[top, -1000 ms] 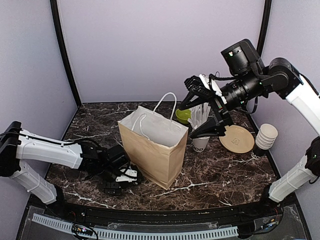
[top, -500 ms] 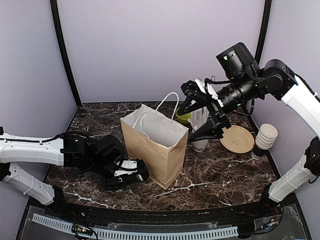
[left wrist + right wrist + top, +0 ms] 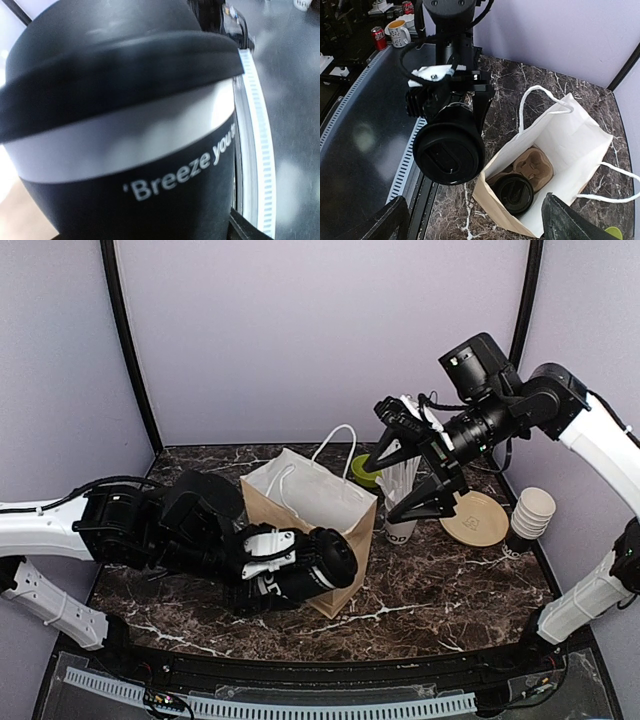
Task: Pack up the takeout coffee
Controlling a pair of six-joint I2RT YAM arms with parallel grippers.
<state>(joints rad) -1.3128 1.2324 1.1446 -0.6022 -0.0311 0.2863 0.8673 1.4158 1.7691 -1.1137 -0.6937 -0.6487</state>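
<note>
From above, one paper bag (image 3: pixel 310 540) stands on the bench (image 3: pixel 450 580). Just before it, the left end effector (image 3: pixel 275 572) pinches one takeout coffee (image 3: pixel 322 565), tipped sideways. The right end effector (image 3: pixel 410 475) hangs spread above the bag. In the left wrist view, that cup fills the frame. The right wrist view shows a second takeout coffee (image 3: pixel 512 192) inside the bag, making two.

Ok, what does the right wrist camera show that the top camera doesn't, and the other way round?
Only the right wrist view looks down into the paper bag: a tan cup carrier sits at the bottom with one lidded black cup already in it. Only the top view shows the cup of straws, the stack of lidless cups and the round tan disc beyond the bag. Both show the bag and the lidded coffee cup gripped by the left pincer next to the bag.
</note>
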